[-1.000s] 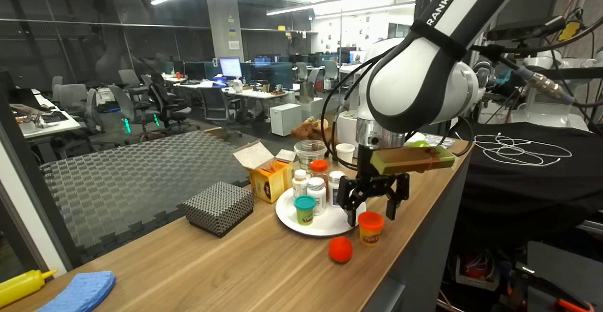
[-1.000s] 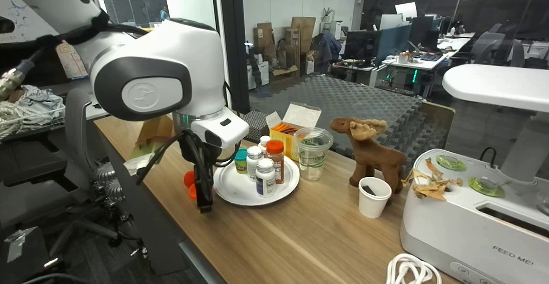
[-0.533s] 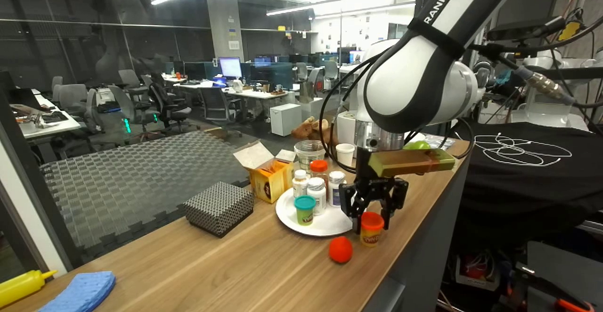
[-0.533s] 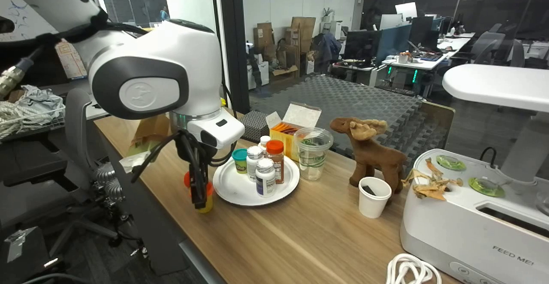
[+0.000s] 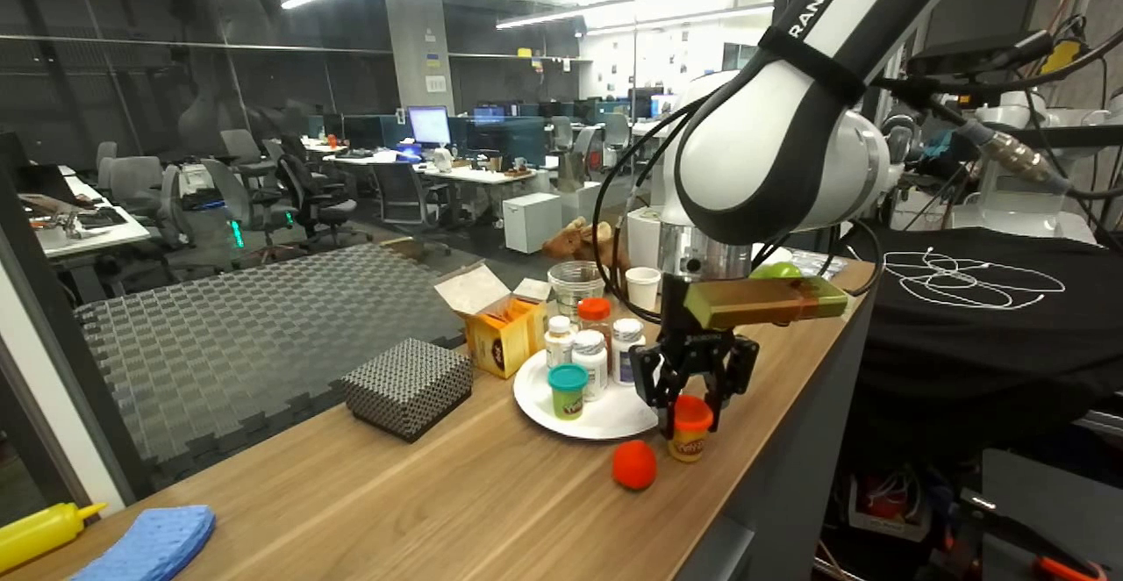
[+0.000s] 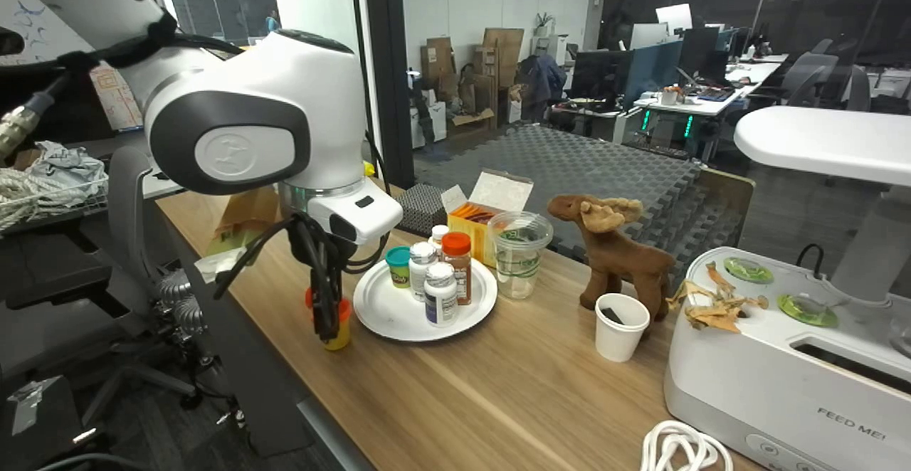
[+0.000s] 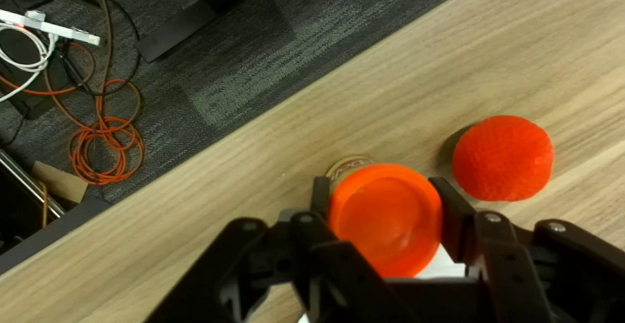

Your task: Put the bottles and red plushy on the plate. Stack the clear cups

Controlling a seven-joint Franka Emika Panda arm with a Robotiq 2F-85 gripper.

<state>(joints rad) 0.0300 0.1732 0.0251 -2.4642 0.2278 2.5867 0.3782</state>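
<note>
Spread wide a second ago, the gripper (image 5: 690,429) is now drawn in. Its fingers (image 7: 454,220) touch the orange-lidded tub (image 5: 688,448) from both sides, the lid (image 7: 388,218) between them.

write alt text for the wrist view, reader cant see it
Black gripper closed on an orange-lidded tub, seen from above. A round red plushy sits to the right on the wooden table; an orange cable lies coiled on the floor, upper left.

Probably an office: desks (image 5: 114,234), grey chairs (image 5: 136,182) and a lit monitor (image 5: 430,125) in the background.
</note>
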